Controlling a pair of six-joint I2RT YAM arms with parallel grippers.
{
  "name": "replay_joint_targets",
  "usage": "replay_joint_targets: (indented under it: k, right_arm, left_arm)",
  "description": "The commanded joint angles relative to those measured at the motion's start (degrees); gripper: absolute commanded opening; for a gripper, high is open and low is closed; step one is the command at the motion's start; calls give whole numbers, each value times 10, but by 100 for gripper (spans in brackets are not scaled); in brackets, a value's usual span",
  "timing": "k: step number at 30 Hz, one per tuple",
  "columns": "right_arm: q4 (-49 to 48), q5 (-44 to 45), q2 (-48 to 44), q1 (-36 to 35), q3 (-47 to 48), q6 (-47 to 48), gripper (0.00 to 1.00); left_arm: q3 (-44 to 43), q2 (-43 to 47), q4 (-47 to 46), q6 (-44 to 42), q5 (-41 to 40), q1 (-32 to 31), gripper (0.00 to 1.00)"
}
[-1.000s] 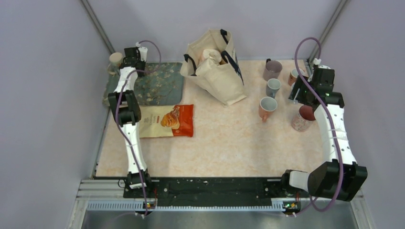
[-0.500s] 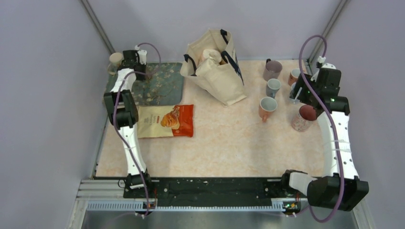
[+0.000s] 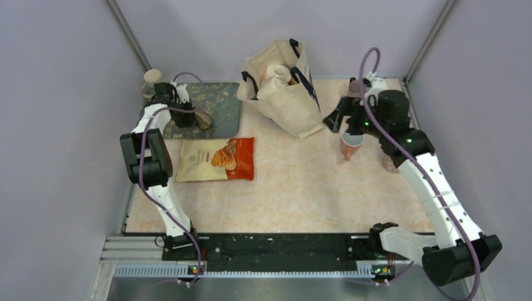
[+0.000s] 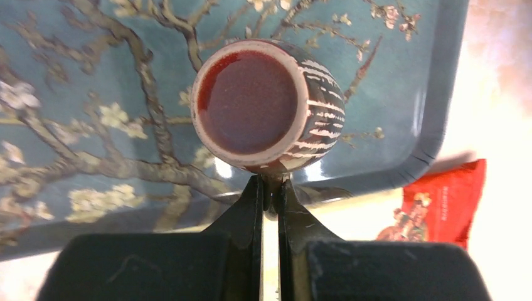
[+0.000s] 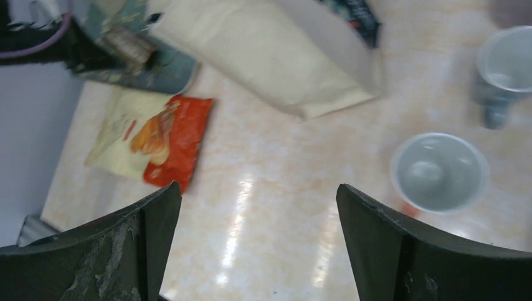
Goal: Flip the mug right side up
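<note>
A brown mug with white stripes has its dark red underside facing the left wrist camera. My left gripper is shut on its handle and holds it over the blue blossom-print tray. In the top view the mug is on its side at the tray's near edge, with my left gripper just left of it. My right gripper is open and empty, above the table right of the tote bag.
A cream tote bag stands at the back centre. An orange snack packet lies in front of the tray. A salmon mug, a blue mug and a speckled mug stand at the right. A beige mug is back left.
My left gripper has come from the back-left corner toward the tray's near edge, now holding the striped mug. My right arm has swung left from the right edge to above the mugs.
</note>
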State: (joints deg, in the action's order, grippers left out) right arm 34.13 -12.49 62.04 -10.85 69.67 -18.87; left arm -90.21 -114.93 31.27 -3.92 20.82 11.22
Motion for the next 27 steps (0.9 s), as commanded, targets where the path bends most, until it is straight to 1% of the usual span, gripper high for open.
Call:
replay_joint_targets:
  k: [1, 3, 5, 7, 8, 11, 13, 15, 18, 22, 25, 27]
  right_arm:
    - [-140, 23, 40, -142, -13, -61, 94]
    - [-187, 48, 82, -205, -9, -71, 94]
    - [-236, 55, 137, -257, 3, -84, 94]
    - [-279, 33, 202, -295, 28, -110, 95]
    - [-296, 13, 236, -315, 48, -125, 98]
    - [-335, -32, 341, -345, 125, -176, 99]
    - [-401, -59, 392, -353, 143, -236, 99]
    - [-499, -83, 435, -355, 137, -317, 97]
    - [-621, -79, 476, -355, 131, -406, 95]
    - [-695, -33, 525, -355, 141, -468, 87]
    - [-739, -40, 571, -353, 165, -520, 84]
    - [-757, -47, 598, -354, 189, -546, 80]
  left_arm:
    - [28, 57, -12, 99, 62, 13, 0]
    - [42, 68, -13, 125, 64, 17, 0]
    - [63, 83, -14, 145, 75, 19, 0]
    - [86, 105, -20, 163, 85, 20, 0]
    - [95, 120, -22, 169, 92, 21, 0]
    - [115, 155, -20, 175, 114, 23, 0]
    - [128, 183, -19, 170, 128, 23, 0]
    - [149, 217, -25, 165, 143, 24, 0]
    - [175, 253, -24, 158, 167, 24, 0]
    - [193, 291, -10, 163, 191, 24, 0]
    - [203, 324, -12, 168, 203, 23, 0]
    - [205, 341, -8, 169, 212, 22, 0]
